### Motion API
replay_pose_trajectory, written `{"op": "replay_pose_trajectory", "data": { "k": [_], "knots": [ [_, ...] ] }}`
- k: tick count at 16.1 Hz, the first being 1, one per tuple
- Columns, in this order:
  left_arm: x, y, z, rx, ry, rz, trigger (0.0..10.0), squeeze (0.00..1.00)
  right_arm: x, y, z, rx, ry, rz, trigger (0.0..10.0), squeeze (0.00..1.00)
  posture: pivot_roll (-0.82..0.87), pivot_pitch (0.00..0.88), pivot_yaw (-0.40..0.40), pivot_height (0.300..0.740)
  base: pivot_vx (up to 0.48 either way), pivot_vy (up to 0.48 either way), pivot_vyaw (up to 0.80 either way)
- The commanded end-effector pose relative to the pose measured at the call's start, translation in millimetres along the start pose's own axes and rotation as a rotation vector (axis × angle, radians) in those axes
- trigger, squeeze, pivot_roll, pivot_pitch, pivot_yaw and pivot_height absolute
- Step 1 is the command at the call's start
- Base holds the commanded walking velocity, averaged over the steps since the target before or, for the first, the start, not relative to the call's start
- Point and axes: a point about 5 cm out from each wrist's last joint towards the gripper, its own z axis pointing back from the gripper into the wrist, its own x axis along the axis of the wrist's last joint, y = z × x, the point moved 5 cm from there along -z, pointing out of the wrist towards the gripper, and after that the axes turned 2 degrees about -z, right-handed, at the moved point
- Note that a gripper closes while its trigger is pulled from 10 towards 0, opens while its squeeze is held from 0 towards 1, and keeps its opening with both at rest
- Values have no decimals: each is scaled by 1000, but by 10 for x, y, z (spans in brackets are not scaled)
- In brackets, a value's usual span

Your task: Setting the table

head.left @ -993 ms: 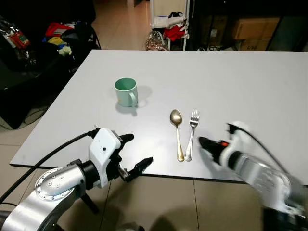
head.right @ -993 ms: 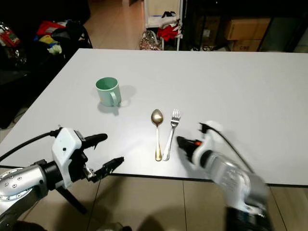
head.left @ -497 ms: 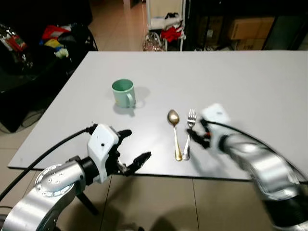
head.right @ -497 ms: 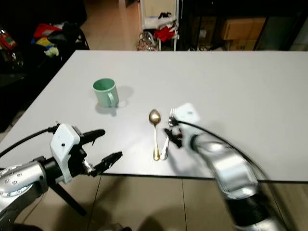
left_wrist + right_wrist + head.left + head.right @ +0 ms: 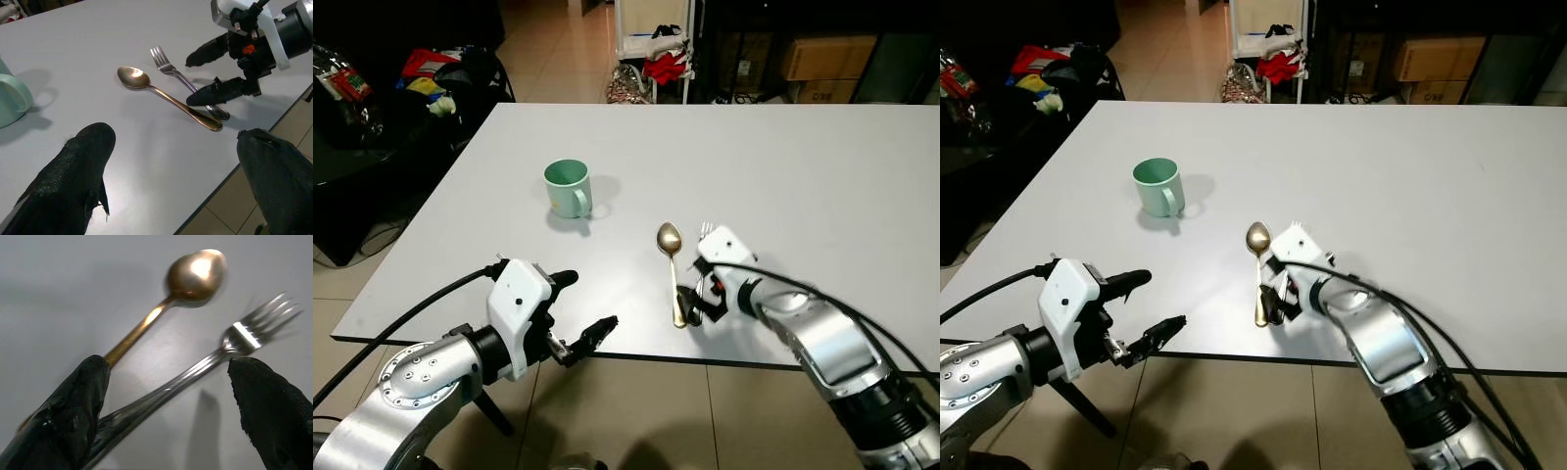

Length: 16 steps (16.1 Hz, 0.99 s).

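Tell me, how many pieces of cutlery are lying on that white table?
2: a gold metal spoon near the table's front edge, and a silver metal fork just right of it, between the right gripper's open fingers.

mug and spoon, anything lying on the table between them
Nothing: in the left eye view the stretch of white table between the green mug and the gold spoon is bare apart from the mug's shadow.
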Motion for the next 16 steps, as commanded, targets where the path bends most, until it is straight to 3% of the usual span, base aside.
{"op": "replay_pose_trajectory", "data": {
  "k": [1, 5, 8, 11, 16],
  "knots": [
    [24, 5, 33, 4, 2, -14, 10000, 0, 80, 73, 17, 32, -33, 5, 10000, 0, 118, 0, 78, 740, 0, 0, 0],
    [35, -1, 18, -9, 3, -18, 10000, 0, -7, 172, -13, 73, -11, -3, 10000, 0, 116, 0, 80, 740, 0, 0, 0],
    [47, -7, 11, -13, 1, -17, 10000, 0, -87, 144, -5, 61, 25, 29, 10000, 0, 121, 0, 73, 740, 0, 0, 0],
    [42, -12, 41, -6, 3, -17, 10000, 0, 20, 68, 119, 39, -19, 8, 10000, 0, 124, 0, 70, 740, 0, 0, 0],
    [48, -5, 51, -9, 9, -22, 10000, 0, -23, -20, 256, 2, -18, -18, 10000, 0, 121, 0, 76, 740, 0, 0, 0]
  ]
}}
